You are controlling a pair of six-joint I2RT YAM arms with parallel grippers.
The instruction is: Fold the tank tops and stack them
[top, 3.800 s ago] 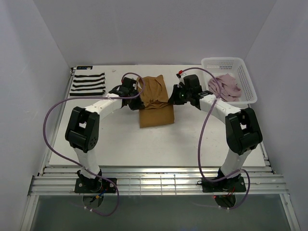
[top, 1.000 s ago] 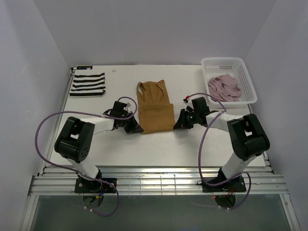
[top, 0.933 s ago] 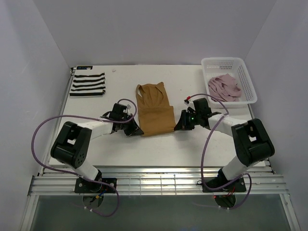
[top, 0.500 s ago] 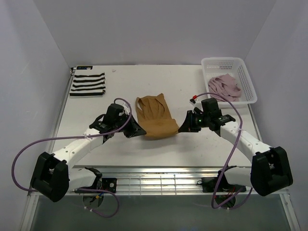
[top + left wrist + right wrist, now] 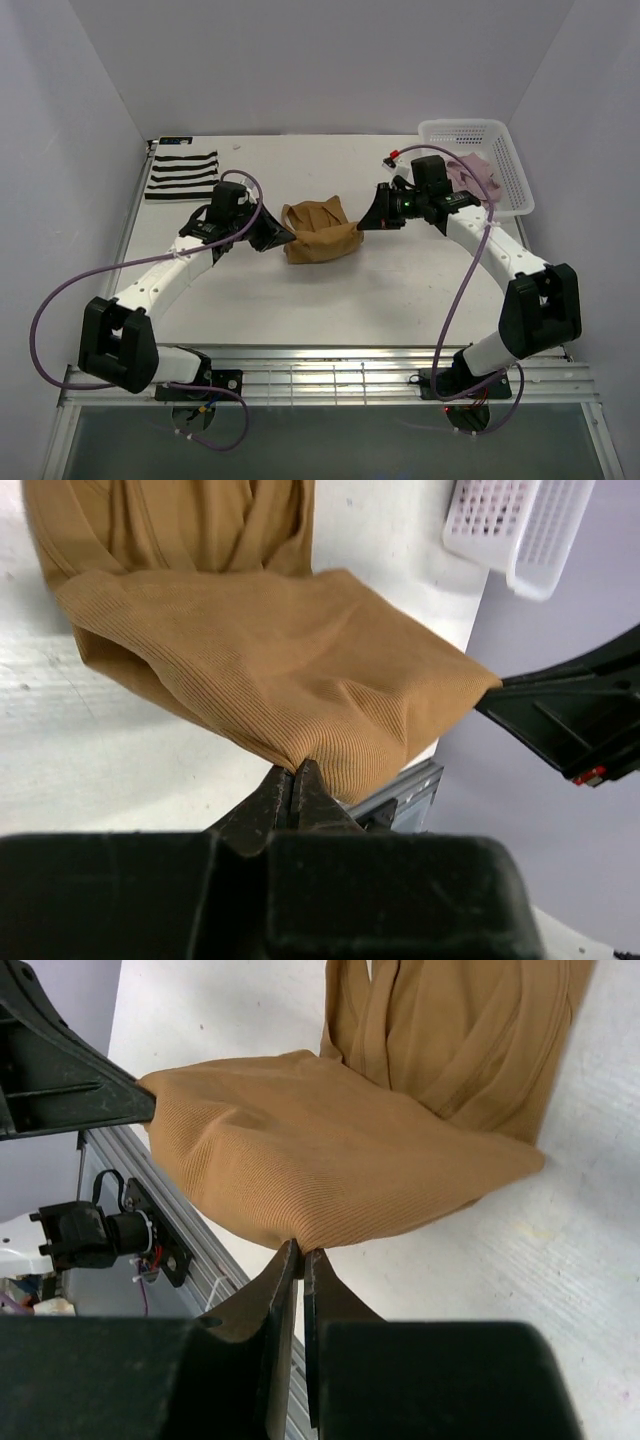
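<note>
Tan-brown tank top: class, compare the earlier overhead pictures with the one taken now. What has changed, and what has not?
The left pincer and right pincer, shut on the near hem corners of the tan-brown tank top, have lifted them and carried them away toward the straps, doubling the top over. The striped tank top, the pink tank top and the basket stayed put.

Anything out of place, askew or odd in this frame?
Nothing stands out. The tan top is lifted mid-fold at centre, the striped top lies folded at the far left, and the pink top sits crumpled in the basket, not yet folded.
</note>
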